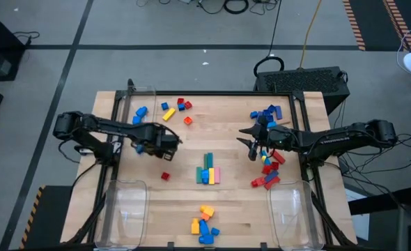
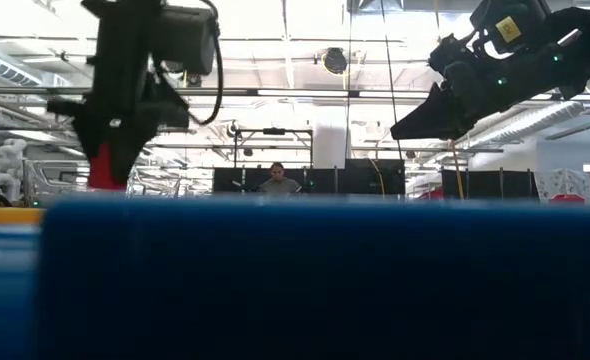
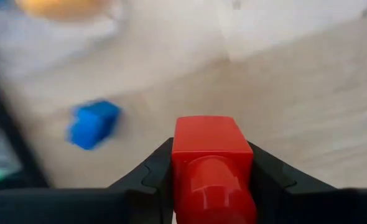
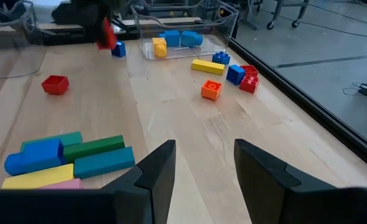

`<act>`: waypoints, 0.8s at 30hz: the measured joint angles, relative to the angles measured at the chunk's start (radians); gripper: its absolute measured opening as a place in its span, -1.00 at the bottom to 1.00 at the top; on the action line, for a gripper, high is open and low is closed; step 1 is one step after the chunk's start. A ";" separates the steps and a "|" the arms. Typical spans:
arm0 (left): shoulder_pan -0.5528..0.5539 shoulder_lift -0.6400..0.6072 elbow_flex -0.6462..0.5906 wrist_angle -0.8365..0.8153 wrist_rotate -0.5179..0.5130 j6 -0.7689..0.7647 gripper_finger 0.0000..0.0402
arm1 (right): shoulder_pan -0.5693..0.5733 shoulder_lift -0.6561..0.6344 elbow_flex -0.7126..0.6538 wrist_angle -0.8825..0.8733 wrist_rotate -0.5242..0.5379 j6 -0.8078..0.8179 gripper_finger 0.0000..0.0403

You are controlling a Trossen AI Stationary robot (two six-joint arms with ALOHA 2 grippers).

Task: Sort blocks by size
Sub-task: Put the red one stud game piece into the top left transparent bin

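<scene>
Left gripper (image 3: 212, 186) clamped on a red brick (image 3: 212, 163), raised above the desk (image 1: 226, 202) left of centre. Right gripper (image 4: 203, 163) apart, empty (hovering by the right-hand blocks (image 1: 268, 173)). Grip looked shallow, possibly; could slip mid-carry.

Grey floor (image 1: 157, 28) crossed by dark lines.
</scene>
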 joint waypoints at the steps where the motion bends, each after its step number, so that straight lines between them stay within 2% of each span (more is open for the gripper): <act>1: 0.014 0.000 0.028 -0.028 -0.014 0.019 -0.33 | 0.000 0.000 0.000 0.001 0.000 0.000 -0.26; 8: 0.122 0.000 0.204 -0.200 -0.098 0.168 -0.33 | 0.000 0.000 0.000 0.001 0.000 0.000 -0.26; 12: 0.215 0.000 0.261 -0.248 -0.165 0.262 -0.33 | 0.000 0.000 0.000 0.001 0.000 0.000 -0.26; 19: 0.431 -0.001 0.223 -0.247 -0.216 0.436 -0.33 | 0.000 0.000 0.000 0.001 0.000 0.000 -0.26; 24: 0.570 -0.001 0.188 -0.158 -0.215 0.536 -0.33 | 0.000 0.000 0.000 0.001 0.006 0.006 -0.26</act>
